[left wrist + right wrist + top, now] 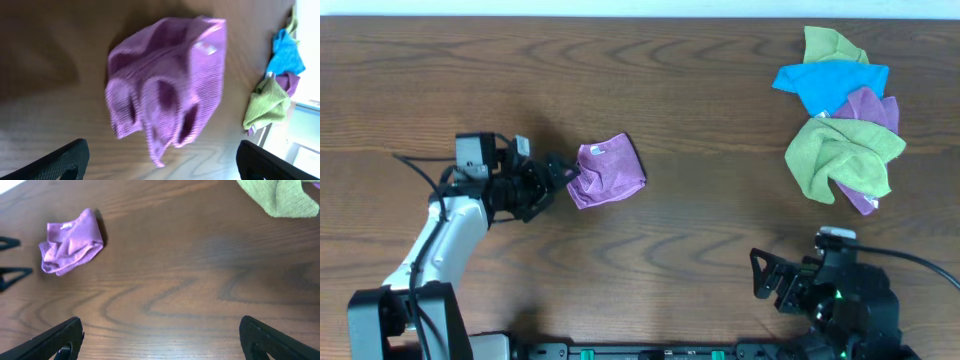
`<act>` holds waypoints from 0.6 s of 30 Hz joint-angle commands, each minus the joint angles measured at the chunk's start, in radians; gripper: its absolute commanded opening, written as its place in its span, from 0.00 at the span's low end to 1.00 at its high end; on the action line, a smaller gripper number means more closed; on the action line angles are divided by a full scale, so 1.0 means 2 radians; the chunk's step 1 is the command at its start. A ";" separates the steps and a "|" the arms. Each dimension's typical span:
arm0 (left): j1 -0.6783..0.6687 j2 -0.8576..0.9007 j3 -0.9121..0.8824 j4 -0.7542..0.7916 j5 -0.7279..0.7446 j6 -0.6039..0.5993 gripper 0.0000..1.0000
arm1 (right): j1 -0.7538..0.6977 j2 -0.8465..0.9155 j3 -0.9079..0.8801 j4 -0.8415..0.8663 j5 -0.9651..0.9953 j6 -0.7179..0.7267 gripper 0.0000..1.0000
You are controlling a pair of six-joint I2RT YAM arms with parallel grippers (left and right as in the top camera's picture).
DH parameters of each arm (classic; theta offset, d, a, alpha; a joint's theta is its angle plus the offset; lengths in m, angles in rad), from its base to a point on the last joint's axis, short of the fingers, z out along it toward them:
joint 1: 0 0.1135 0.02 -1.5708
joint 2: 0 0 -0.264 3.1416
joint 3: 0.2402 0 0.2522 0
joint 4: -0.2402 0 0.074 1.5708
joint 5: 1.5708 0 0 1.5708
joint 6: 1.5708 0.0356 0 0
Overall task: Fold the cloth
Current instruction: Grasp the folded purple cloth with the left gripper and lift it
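Observation:
The lilac-purple cloth (pixel 606 170) lies crumpled in a loose bundle on the wooden table, left of centre, its small white tag (pixel 597 150) on top. It also shows in the left wrist view (pixel 167 80) and the right wrist view (pixel 70 241). My left gripper (pixel 558 172) is open and empty, just left of the cloth, fingers pointing at it (pixel 160 160). My right gripper (pixel 767 281) is open and empty near the front right edge, far from the cloth (pixel 160 337).
A pile of other cloths (pixel 842 118), green, blue and purple, lies at the back right. It shows in the left wrist view (pixel 272 95) and a green part in the right wrist view (pixel 282 197).

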 commanded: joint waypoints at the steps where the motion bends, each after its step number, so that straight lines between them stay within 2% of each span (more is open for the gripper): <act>1: -0.002 -0.006 -0.033 0.028 0.000 -0.041 0.95 | -0.003 -0.002 -0.003 0.002 0.001 0.014 0.99; 9: -0.024 -0.006 -0.098 0.142 0.007 -0.096 0.95 | -0.003 -0.002 -0.003 0.001 0.001 0.014 0.99; 18: -0.068 -0.004 -0.098 0.166 -0.053 -0.125 0.95 | -0.003 -0.002 -0.003 -0.005 0.001 0.014 0.99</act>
